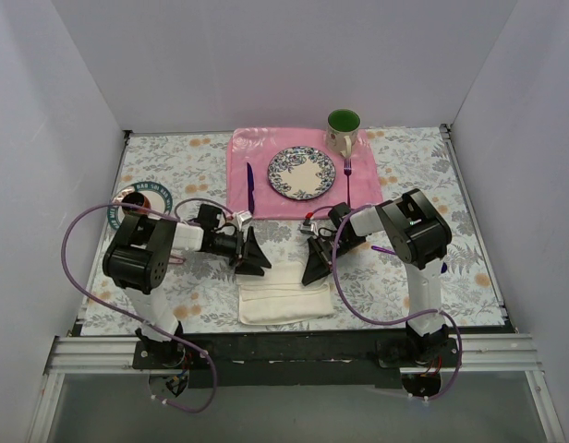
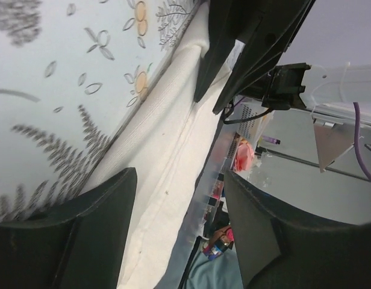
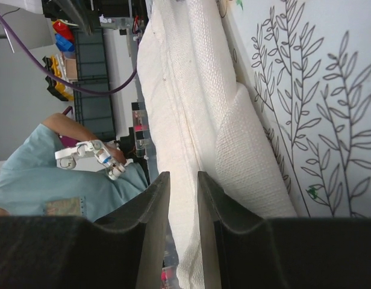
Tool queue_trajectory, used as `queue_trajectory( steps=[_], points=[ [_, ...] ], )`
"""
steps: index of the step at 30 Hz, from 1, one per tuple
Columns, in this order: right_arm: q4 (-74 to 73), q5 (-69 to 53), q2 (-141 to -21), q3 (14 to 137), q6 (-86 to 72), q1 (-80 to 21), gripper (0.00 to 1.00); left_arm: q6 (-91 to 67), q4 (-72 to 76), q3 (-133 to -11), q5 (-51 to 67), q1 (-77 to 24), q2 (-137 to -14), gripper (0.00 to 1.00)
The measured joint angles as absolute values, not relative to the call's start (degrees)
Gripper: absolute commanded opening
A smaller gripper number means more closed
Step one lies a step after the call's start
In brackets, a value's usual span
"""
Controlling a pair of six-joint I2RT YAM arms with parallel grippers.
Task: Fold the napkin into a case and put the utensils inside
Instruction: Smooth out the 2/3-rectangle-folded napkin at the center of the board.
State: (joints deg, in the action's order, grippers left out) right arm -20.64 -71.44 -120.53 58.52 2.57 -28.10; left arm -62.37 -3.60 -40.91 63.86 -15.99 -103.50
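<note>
Folding seems nearly done: the napkin (image 1: 284, 300) lies as a layered strip just beneath the left gripper (image 2: 180, 174), which is spread and empty. The right gripper (image 3: 183, 176) is barely parted (pinching cloth or not, I cannot tell). The utensils are not yet inside, I judge.

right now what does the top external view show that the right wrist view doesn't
Only top external: the pink placemat with the plate, dark knife and fork, the green mug, and the left gripper. Only right wrist: close-up weave and layered folds, and a person in a teal shirt beyond the table. Both: the folded napkin, the floral tablecloth, and the right gripper, jaws a narrow gap apart.
</note>
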Motion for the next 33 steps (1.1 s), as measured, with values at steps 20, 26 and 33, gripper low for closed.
queue_trajectory(
  steps=[20,26,33],
  points=[
    [-22.26,-71.55,-120.7,58.83,4.78,-27.75,0.34,-67.68,4.71,-43.35,62.59,-23.59,-96.51,0.45],
    [-24.03,-70.72,-120.7,59.48,6.24,-27.75,0.34,-69.36,3.49,-42.72,58.13,-23.2,-105.56,0.42],
    [-27.79,-69.32,-120.36,60.31,9.61,-27.66,0.34,-69.38,-1.15,-45.3,58.08,-22.7,-107.35,0.42]
  ],
)
